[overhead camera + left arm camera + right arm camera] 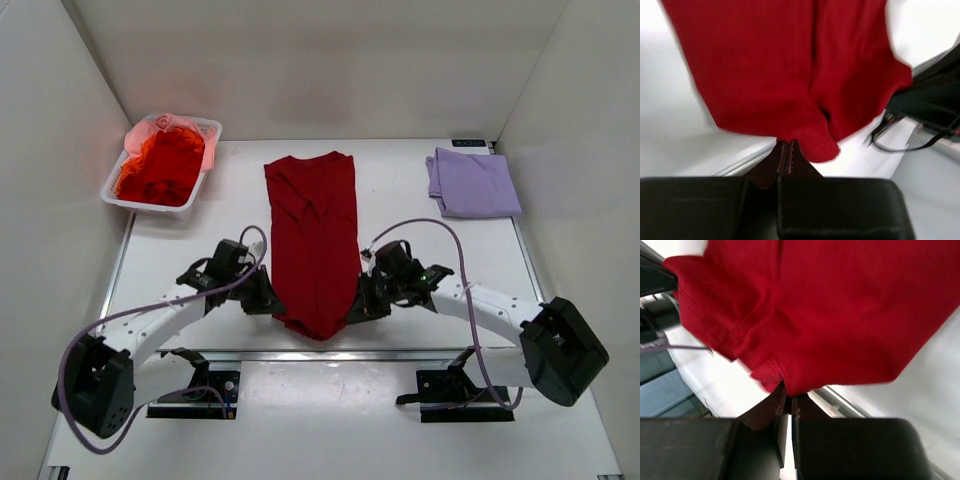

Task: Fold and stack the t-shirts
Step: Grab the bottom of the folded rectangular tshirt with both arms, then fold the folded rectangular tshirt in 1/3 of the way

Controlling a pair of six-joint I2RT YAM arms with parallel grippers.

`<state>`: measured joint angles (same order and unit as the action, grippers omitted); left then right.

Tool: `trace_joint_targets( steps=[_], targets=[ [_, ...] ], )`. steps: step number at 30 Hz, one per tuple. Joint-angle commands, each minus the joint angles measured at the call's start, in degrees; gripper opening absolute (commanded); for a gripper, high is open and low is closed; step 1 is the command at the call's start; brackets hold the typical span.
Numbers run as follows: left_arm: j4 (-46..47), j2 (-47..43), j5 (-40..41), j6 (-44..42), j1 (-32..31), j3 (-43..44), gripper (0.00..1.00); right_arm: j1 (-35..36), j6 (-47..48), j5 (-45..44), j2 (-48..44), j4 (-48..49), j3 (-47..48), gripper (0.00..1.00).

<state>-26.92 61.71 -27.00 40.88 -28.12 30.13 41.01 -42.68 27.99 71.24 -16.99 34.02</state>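
Far left corner of the table (400,200): white plastic basket (150,206), set at a slight angle. Inside, filling most of it, a bright orange-red shirt (160,172), crumpled in a heap. Bunched at the basket's far right end, a pink shirt (196,136), rumpled, draped against the rim.

Left gripper (268,300), at the near left edge of the dark red shirt (315,235): clenched on the cloth. Seen from the left wrist, fingertips (788,150) pressed together with a fold of the hem pinched between them. Right gripper (362,305), at the near right edge of the same shirt: likewise clamped. Seen from the right wrist, tips (788,401) closed on a stitched hem corner, cloth gathered and creased above the pinch.

Dark red shirt: largest piece, lying lengthwise down the middle of the table, collar end far, hem end near the arms. Sides folded inward into a long narrow strip, a sleeve lying across the upper part. Near end drawn in between the two grippers, tapering to a rounded tip close to the metal rail across the table.

Pale lavender shirt (472,183): far right of the table, folded into a neat flat square, well apart from the red one.
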Motion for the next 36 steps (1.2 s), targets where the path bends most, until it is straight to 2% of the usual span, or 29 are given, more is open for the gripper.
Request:
trace_joint_targets(
  steps=[1,5,11,15,17,18,21,22,23,24,25,26,29,33,36],
  targets=[
    [-0.06,3.92,-2.87,-4.66,4.99,5.89,0.0,-4.09,5.93,2.94,2.92,-2.34,6.39,0.0],
    [0.55,11.31,-2.88,-8.01,10.35,14.14,0.0,-11.55,12.68,5.32,7.76,-4.71,13.08,0.0],
    [3.71,26.33,-1.39,-10.56,15.63,24.09,0.0,-19.38,20.26,6.64,23.12,-8.05,30.54,0.0],
    [8.79,33.11,0.45,-9.86,18.36,29.36,0.0,-22.55,24.39,5.41,32.9,-9.9,41.64,0.0],
    [13.09,36.71,2.3,-8.46,19.42,31.21,0.0,-23.96,25.79,4.7,38.07,-9.38,47.34,0.03],
    [14.86,38.12,2.74,-7.49,19.94,31.39,0.0,-24.57,25.97,4.45,40.09,-9.03,49.54,0.09],
    [20.58,41.2,0.91,-4.51,21.78,32.97,0.15,-25.89,26.59,2.52,41.96,-5.87,51.85,0.41],
    [21.63,41.47,0.64,-4.32,22.05,33.41,0.24,-25.64,26.59,2.25,42.05,-4.9,51.41,0.56],
    [23.82,41.73,0.03,-2.75,22.23,32.63,0.34,-25.89,26.24,1.9,42.05,-3.76,51.15,0.63],
    [25.41,41.39,-0.5,-1.52,22.32,31.93,0.39,-26.33,26.24,2.07,41.79,-3.23,50.19,0.72],
    [28.64,41.3,-0.85,-0.81,22.49,30.35,0.51,-26.77,25.81,2.16,41.18,-2.79,49.48,0.77],
    [32.33,40.77,-1.9,0.76,22.67,28.69,0.6,-26.86,25.54,2.16,40.21,-1.91,48.43,0.79],
    [36.23,40.76,-4.45,2.71,22.32,26.82,0.68,-26.86,25.36,2.86,37.75,-0.15,43.61,0.78],
    [31.94,39.37,-5.52,1.22,21.88,25.25,0.7,-25.9,24.14,2.69,33.98,0.11,36.67,0.79],
    [26.93,33.67,-1.23,-0.71,21.0,19.38,0.71,-25.02,21.5,2.16,29.85,2.4,28.59,0.87]
  ],
)
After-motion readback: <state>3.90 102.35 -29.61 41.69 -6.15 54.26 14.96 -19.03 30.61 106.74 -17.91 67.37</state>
